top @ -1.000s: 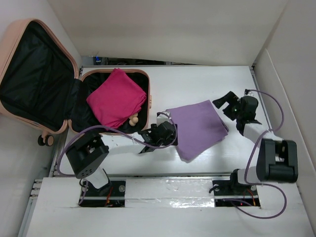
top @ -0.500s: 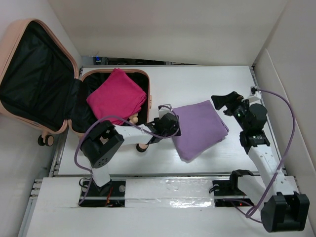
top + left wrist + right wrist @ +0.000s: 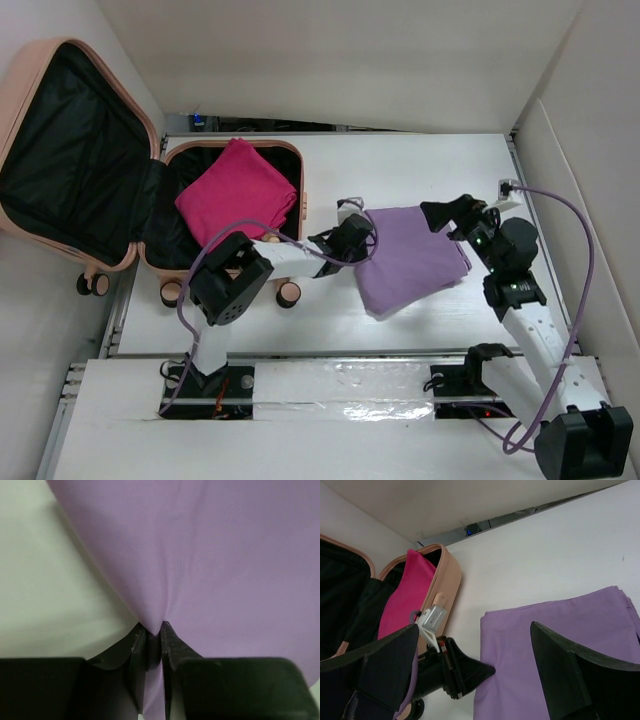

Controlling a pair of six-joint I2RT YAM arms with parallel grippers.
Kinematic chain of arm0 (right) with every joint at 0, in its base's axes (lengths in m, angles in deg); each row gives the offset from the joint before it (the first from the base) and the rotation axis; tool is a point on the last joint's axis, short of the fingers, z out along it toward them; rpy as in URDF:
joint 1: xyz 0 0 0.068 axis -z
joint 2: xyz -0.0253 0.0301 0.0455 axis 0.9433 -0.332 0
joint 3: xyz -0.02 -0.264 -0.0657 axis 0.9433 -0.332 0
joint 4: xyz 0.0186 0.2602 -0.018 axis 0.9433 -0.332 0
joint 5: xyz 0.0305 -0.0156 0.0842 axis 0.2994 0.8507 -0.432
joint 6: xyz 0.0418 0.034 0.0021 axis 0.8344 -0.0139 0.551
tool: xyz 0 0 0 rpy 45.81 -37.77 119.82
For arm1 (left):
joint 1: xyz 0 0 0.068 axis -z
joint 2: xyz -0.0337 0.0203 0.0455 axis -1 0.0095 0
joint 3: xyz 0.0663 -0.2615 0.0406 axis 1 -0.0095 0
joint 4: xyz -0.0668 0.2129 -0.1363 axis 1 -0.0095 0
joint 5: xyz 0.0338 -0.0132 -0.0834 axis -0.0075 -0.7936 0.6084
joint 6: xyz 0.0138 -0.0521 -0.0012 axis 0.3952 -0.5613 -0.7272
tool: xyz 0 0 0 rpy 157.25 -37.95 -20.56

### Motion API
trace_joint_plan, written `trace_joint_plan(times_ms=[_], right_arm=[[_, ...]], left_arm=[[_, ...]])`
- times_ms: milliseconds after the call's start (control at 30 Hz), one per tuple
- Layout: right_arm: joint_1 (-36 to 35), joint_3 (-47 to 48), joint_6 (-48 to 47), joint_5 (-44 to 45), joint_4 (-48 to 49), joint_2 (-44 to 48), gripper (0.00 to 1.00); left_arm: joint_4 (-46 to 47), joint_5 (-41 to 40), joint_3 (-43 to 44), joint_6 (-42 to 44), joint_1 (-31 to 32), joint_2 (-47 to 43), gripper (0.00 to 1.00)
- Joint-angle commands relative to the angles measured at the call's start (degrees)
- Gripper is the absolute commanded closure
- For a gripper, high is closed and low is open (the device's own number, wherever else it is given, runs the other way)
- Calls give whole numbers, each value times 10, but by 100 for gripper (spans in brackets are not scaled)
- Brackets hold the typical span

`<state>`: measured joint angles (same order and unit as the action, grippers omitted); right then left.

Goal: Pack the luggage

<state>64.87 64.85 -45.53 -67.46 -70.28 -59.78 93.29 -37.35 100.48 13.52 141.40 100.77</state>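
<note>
The peach-pink luggage [image 3: 150, 150] lies open at the table's far left, its lid [image 3: 25, 90] leaning against the wall. A folded magenta cloth [image 3: 238, 195] rests in its black-lined base. A folded purple cloth [image 3: 415, 262] lies flat mid-table. My left gripper [image 3: 362, 243] is shut on the purple cloth's left edge; the left wrist view shows the fabric [image 3: 200, 555] pinched between the closed fingers [image 3: 170, 645]. My right gripper [image 3: 450, 222] hovers open over the cloth's far right corner, nothing between its fingers [image 3: 565, 675].
The luggage's caster wheels [image 3: 288, 296] stick out toward the near edge beside the left arm. White walls enclose the table on the back and both sides. A purple cable [image 3: 570, 215] loops beside the right arm.
The left gripper slid right to the purple cloth's left edge and closed on it. The right arm rose and turned, its open gripper now over the cloth's far right corner.
</note>
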Motion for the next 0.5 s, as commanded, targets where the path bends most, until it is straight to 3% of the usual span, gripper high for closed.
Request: trace_joint_plan(times_ms=[0,167,467], right_arm=[[-15,-6,-24,-10,21,12,2],[-30,-1,-39,6,10,32,2],[-49,9,-48,62,-24,47,2]], left_arm=[[5,14,84,65,-19,10,100],[-32,23,142,106,-25,-3,100],[-122,9,166,182,-116,-173,100]])
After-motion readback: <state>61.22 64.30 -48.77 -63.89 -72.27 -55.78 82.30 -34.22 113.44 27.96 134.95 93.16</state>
